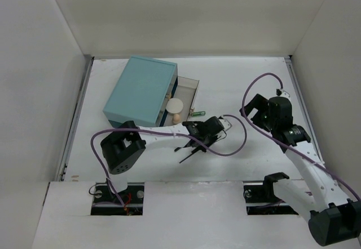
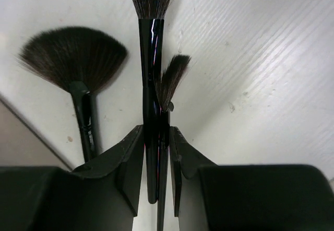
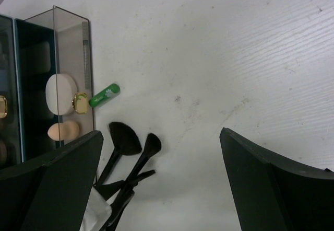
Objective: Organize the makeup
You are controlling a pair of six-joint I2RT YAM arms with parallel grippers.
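Note:
My left gripper [image 2: 156,137] is shut on two black-handled brushes: a thick-handled round brush [image 2: 151,79] and a thin angled brush [image 2: 171,77], heads pointing away over the white table. A black fan brush [image 2: 73,58] lies on the table just left of them, outside the jaws. From above, the left gripper [image 1: 205,136] is in front of the open drawer, with the brush handles [image 1: 188,152] sticking out toward me. The drawer [image 1: 192,85] holds a round white puff [image 1: 176,105] and a peach sponge [image 1: 176,117]. My right gripper [image 1: 254,111] is open and empty, above the table to the right.
The large teal box [image 1: 141,88] stands at the back left. A small green tube [image 1: 197,114] lies on the table beside the drawer; it also shows in the right wrist view [image 3: 104,95]. A gold-coloured handle is on the drawer's front. White walls enclose the table.

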